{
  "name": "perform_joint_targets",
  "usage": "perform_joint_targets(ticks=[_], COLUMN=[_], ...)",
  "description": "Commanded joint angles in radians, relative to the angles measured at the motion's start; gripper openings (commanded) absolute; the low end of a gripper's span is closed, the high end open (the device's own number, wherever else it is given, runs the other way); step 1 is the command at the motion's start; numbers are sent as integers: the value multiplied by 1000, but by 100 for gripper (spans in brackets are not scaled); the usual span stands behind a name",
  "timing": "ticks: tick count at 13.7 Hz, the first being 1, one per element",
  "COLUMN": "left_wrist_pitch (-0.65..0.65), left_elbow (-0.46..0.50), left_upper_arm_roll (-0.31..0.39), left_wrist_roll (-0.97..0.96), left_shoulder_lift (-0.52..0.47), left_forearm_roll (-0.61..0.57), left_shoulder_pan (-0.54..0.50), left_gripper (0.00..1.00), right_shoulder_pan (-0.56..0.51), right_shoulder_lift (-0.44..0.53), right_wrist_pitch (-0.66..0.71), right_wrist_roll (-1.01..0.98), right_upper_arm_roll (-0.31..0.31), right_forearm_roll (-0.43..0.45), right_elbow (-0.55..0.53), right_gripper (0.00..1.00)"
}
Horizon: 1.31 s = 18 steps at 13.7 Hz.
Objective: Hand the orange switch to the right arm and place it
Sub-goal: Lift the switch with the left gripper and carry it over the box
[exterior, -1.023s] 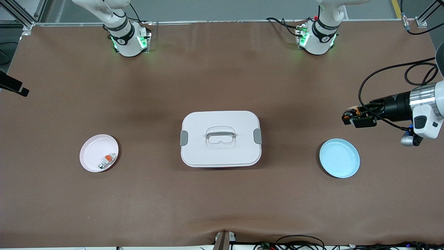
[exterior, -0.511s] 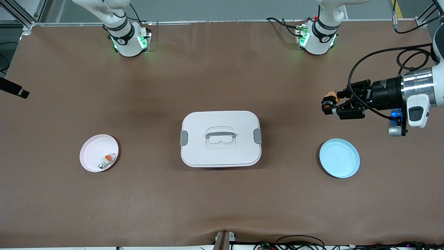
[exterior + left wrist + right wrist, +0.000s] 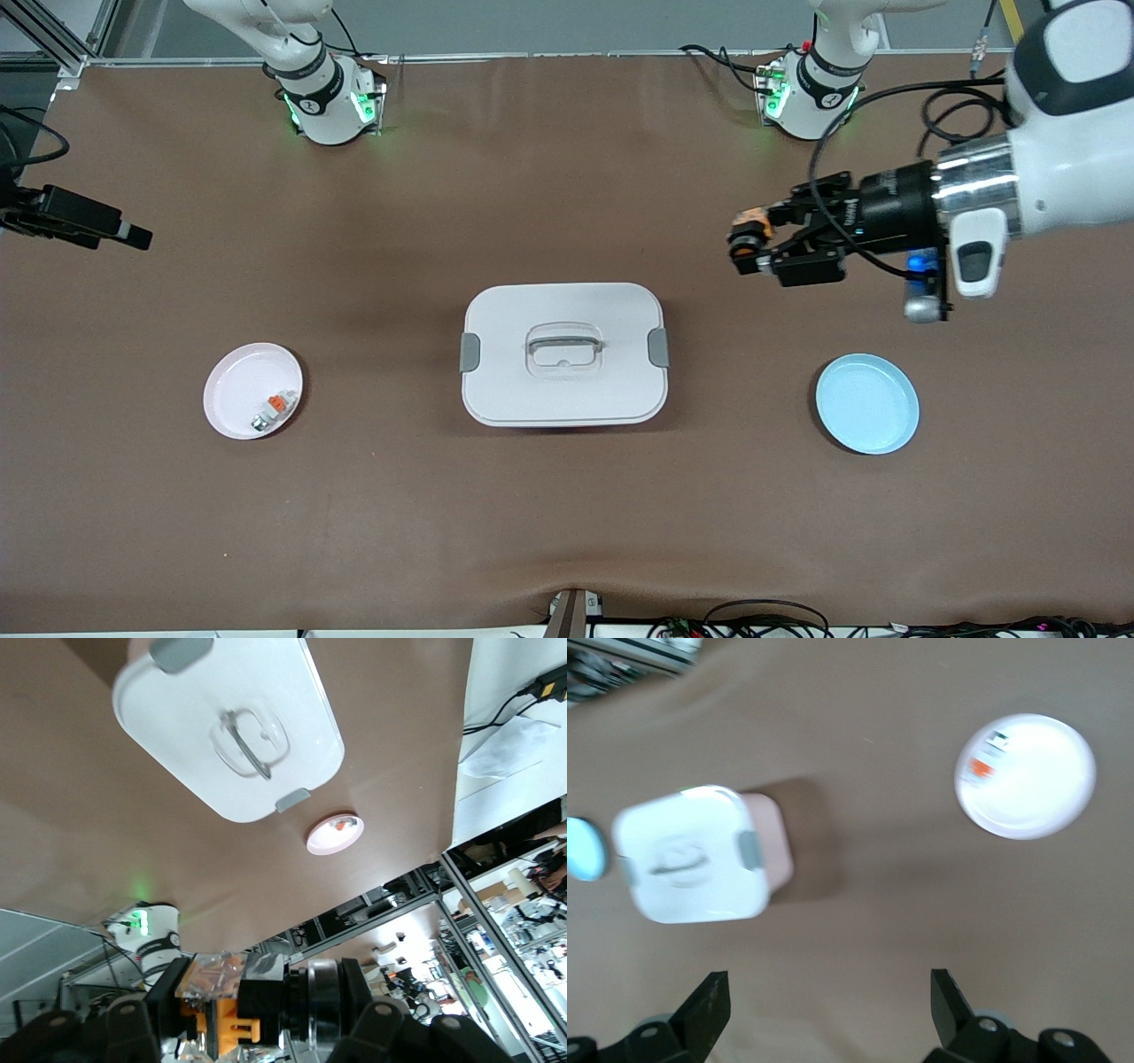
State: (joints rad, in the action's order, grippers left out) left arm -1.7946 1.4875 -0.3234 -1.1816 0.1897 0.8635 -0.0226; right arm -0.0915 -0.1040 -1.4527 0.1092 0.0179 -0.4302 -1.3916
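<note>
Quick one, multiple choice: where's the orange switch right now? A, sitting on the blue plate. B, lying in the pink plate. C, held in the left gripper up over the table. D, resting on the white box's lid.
C: the left gripper is shut on the orange switch, up over bare table between the white box and the left arm's base; the blue plate holds nothing.

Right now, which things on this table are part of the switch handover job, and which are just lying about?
Job:
- orange switch, held in the left gripper
- right gripper, open, moving in over the table

Lying about:
- white lidded box
- blue plate
- pink plate holding a small grey-white piece
</note>
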Motion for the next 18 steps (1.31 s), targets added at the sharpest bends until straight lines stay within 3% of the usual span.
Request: perform_joint_targets(ticks=[1,6,10,16,18], left_wrist_pitch=[-86,-204,-320,-471,-514], left_elbow=[0,-1,-1,2,4], left_upper_arm_roll=[-68,-74,-74,-69,-69], left_wrist_roll=[-88,-217,-256,-344,-360], left_shoulder_lift=[14,65,105,180,209], left_forearm_roll=[17,15,11,-69,-99], left_shoulder_pan=[4,114,197,328,372], left_gripper=[38,38,38,38,38], right_shoulder_pan=[41,192,265,265,265], right_shoulder_lift=[123,335,366,362,357], right_wrist_pitch=[-156,-507,-575,-866,-906], right_wrist_roll=[-11,-8,211,522,573], right_upper_arm_roll=[-3,-3,-30,-269,-308], right_forearm_roll=[-94,-174,-197,-197,-197], right_elbow=[-166,-507,-550,-655,-676], right_gripper=[100,100,100,100,100])
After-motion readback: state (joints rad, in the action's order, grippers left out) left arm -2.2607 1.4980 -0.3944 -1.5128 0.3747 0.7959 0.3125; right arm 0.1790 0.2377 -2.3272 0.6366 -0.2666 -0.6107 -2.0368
